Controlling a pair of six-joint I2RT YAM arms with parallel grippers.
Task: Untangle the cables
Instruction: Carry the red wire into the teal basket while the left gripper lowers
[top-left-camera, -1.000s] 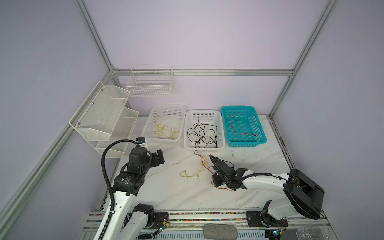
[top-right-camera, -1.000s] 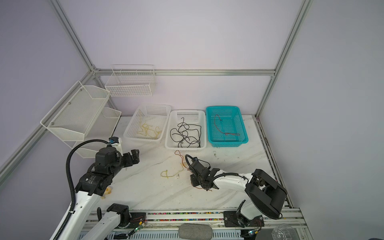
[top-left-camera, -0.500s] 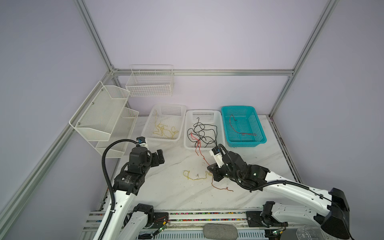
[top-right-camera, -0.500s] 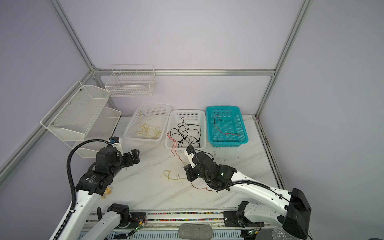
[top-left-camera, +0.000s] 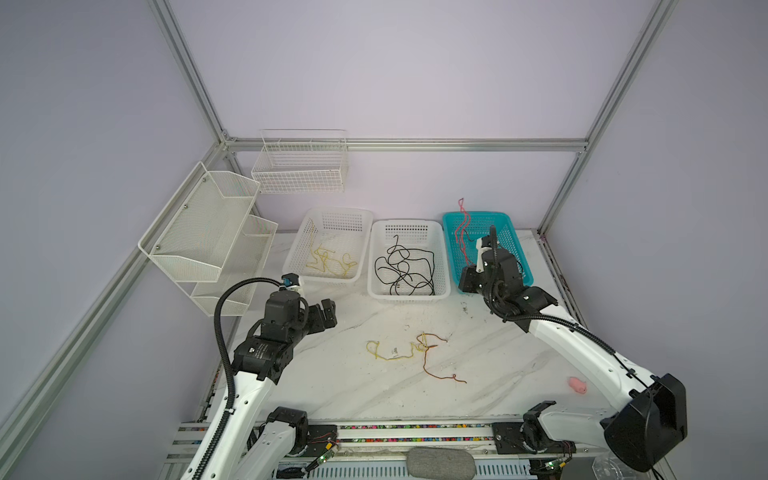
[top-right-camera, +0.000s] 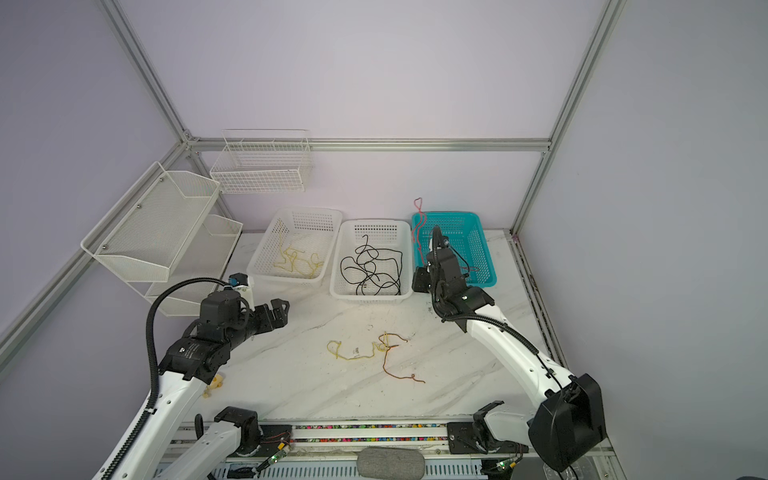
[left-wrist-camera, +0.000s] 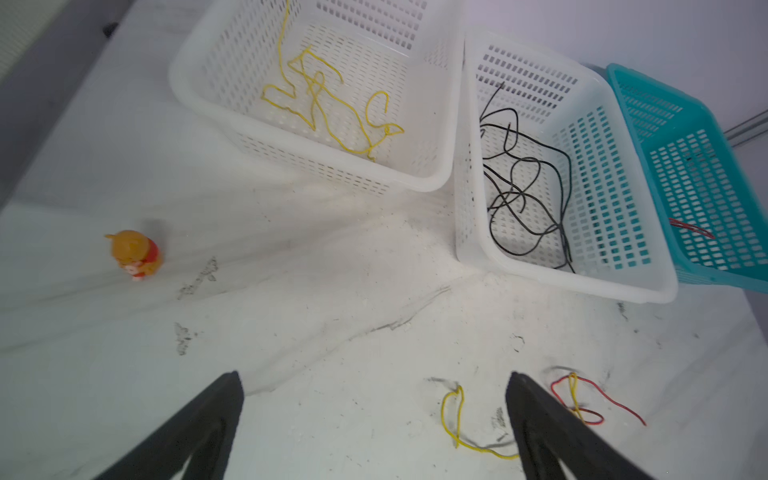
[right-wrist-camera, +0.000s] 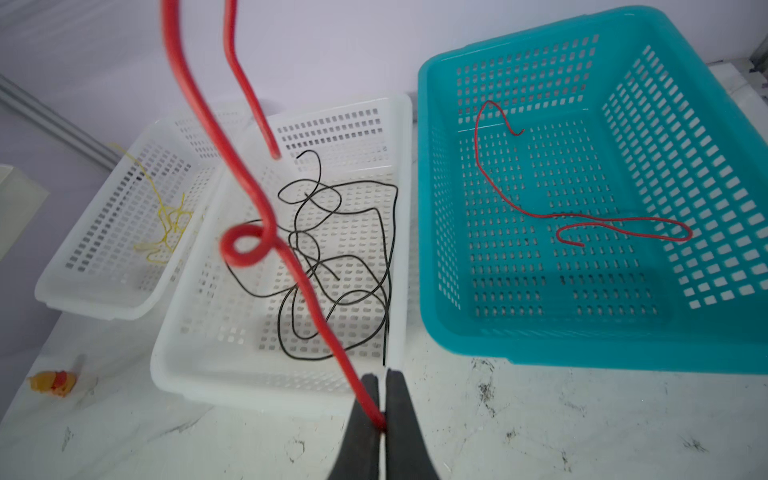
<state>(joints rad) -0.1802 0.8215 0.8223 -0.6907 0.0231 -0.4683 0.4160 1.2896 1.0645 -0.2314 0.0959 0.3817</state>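
Red cable (right-wrist-camera: 316, 308) is lifted free of the bench (top-left-camera: 332, 386) tangle since a second ago. Right end effector (right-wrist-camera: 381, 380) is clamped on it at the teal basket (right-wrist-camera: 424, 216) front corner. Left end effector (left-wrist-camera: 373, 378) is spread wide, moving. Yellow cable (top-left-camera: 386, 358) and brown cable (top-left-camera: 424, 362) are still crossed, well short of the basket.

The table (top-left-camera: 332, 374) carries 3 plastic baskets in a far row: the left white basket (top-left-camera: 343, 222), the middle white basket (top-left-camera: 409, 228) and the teal basket (top-left-camera: 509, 245) at the right. 2 racks hang on the walls: 1 wire basket (top-left-camera: 301, 174) and 1 mesh shelf (top-left-camera: 199, 232). 3 red cables show: the resting red cable (right-wrist-camera: 519, 210) in the teal basket, the held red cable (right-wrist-camera: 316, 307) pinched by the right gripper (right-wrist-camera: 382, 380), and the tabletop red cable (top-left-camera: 424, 360) tangled with 1 tabletop yellow cable (top-left-camera: 392, 358). The basket yellow cables (left-wrist-camera: 318, 81) and black cables (top-left-camera: 403, 272) are too tangled to count. 2 toys: 1 orange toy (left-wrist-camera: 135, 253), 1 pink toy (top-left-camera: 577, 385).
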